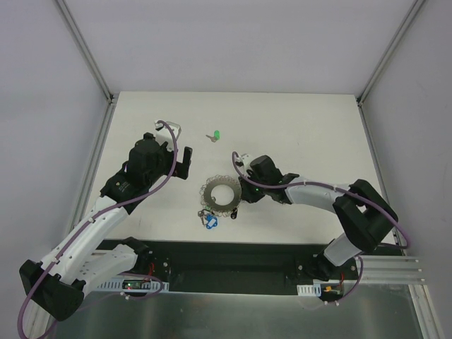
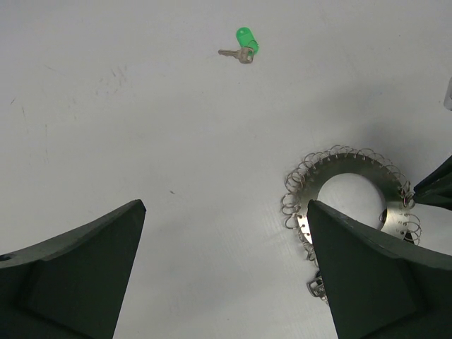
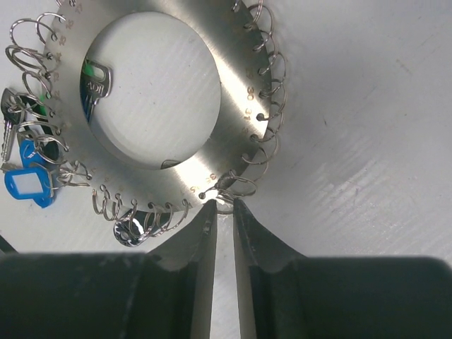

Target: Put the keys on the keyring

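Note:
The keyring (image 1: 210, 191) lies flat mid-table, a grey metal disc with wire loops round its rim (image 3: 233, 63) (image 2: 353, 166). A blue-headed key (image 3: 28, 185) (image 1: 210, 221) hangs from loops on its near side. Part of another key (image 3: 97, 85) shows at the edge of the centre hole. A loose green-headed key (image 1: 216, 135) (image 2: 245, 44) lies on the table farther back. My right gripper (image 3: 223, 206) (image 1: 242, 189) sits at the ring's right rim, jaws nearly together on a wire loop. My left gripper (image 2: 226, 212) (image 1: 175, 150) hovers left of the ring, wide open with nothing in it.
White walls with metal corner posts (image 1: 88, 53) enclose the white table (image 1: 304, 127). A black rail (image 1: 233, 258) with both arm bases runs along the near edge. The right arm's fingers (image 2: 434, 191) show at the right edge of the left wrist view.

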Tool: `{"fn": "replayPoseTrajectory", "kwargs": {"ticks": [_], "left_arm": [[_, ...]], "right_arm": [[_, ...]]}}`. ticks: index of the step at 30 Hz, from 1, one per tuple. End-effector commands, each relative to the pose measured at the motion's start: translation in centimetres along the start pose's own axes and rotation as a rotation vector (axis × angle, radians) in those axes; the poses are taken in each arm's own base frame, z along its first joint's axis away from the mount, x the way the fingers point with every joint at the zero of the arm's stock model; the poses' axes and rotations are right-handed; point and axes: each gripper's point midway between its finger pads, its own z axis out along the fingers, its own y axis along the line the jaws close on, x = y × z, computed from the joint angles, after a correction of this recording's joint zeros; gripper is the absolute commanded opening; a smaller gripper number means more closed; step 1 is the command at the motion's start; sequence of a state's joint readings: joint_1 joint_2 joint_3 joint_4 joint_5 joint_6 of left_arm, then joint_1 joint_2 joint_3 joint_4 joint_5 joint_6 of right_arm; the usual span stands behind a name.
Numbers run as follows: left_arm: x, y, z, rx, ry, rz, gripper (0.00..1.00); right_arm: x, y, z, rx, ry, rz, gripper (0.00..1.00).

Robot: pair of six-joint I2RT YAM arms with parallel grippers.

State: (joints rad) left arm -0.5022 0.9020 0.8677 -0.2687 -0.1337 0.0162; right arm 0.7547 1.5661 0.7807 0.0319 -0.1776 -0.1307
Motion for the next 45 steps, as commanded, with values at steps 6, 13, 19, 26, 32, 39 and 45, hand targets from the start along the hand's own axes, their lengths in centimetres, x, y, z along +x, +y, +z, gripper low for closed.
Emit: {"fn": "replayPoseTrajectory", "kwargs": {"ticks": [6,13,19,26,32,39,45], "left_arm": [[-0.6,0.0,-0.3,0.007,-0.034,0.0,0.99],[-0.6,-0.1,-0.2,0.011,-0.032,-0.001,0.99],[-0.6,0.0,-0.2,0.01,-0.032,-0.001,0.99],[-0.7,0.0,-0.3,0.011,-0.035,0.0,0.99],[-0.6,-0.1,-0.3,0.011,-0.035,-0.001,0.99],[-0.7,-0.1,-0.4,0.014,-0.037,0.0,0.99],[-0.6,-0.1,-0.3,0.014,-0.034,0.002,0.99]], "right_arm": [[-0.6,0.2,0.5,0.036,0.011,0.009,0.18],[0.3,0.0,1.0,0.076,0.054,-0.019,0.17],[0.1,-0.9,0.9,0.173,0.055,-0.048,0.2],[-0.8,-1.6,-0.2,0.232,0.007,-0.031,0.22],[-2.1,-1.4,-0.8,0.231,-0.044,-0.01,0.25],[-2.7,-1.7,-1.4,0.247,-0.064,-0.023,0.25],[-1.8,-1.5,-0.4,0.213,-0.02,-0.035,0.24]]}}
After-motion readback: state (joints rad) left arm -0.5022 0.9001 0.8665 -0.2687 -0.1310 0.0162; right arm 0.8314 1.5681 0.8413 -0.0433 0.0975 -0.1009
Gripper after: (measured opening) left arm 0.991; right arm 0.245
